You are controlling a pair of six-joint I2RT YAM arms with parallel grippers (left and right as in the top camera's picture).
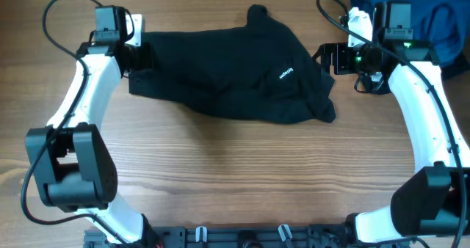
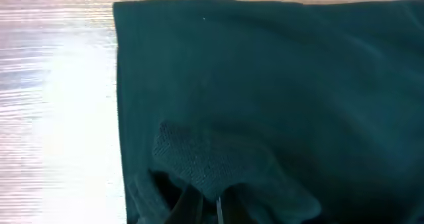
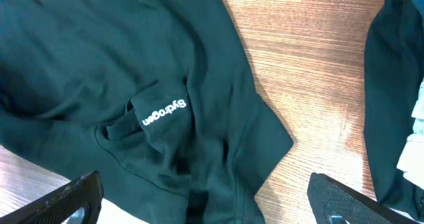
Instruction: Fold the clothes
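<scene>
Black garment [image 1: 235,72] is pinched at its left edge by the closed left gripper [image 1: 139,57]; a shallow bite may slip on lifting. Beside its right edge the right gripper [image 1: 325,59] stands open.

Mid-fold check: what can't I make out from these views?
Left gripper: tips buried in bunched black garment, left wrist view; layers pinched unknowable.
Blue garment: cut off by overhead's top-right edge, partly behind right arm.
Pale piece: cropped at right wrist view's right edge; unidentifiable.
</scene>
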